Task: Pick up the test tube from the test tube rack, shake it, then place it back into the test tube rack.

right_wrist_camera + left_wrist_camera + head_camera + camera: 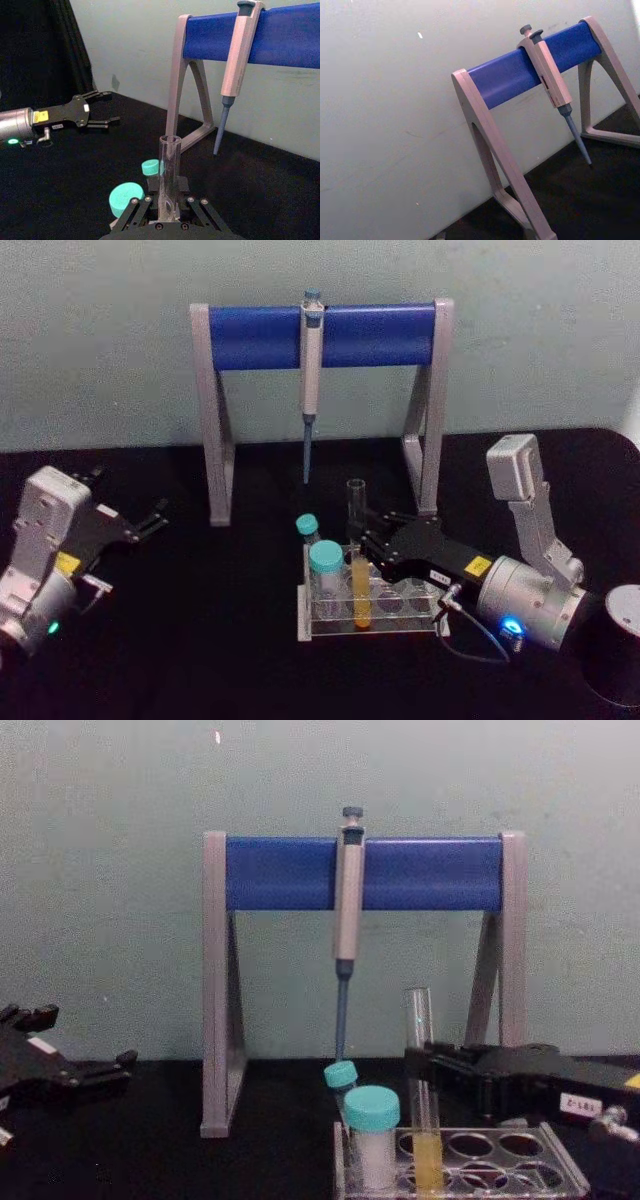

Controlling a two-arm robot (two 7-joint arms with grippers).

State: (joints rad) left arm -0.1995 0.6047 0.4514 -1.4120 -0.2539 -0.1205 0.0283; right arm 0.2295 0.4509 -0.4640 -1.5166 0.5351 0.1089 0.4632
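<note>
Clamped at mid-height by the right gripper (362,545), the test tube (357,505) upright in the test tube rack (372,633), beside a teal-capped tube (326,565). Parked far left, fingers apart, the left gripper (150,522).

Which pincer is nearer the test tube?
Right. The right pincer is shut on the test tube, above the test tube rack; the left pincer sits open, far off to the tube's left.
</note>
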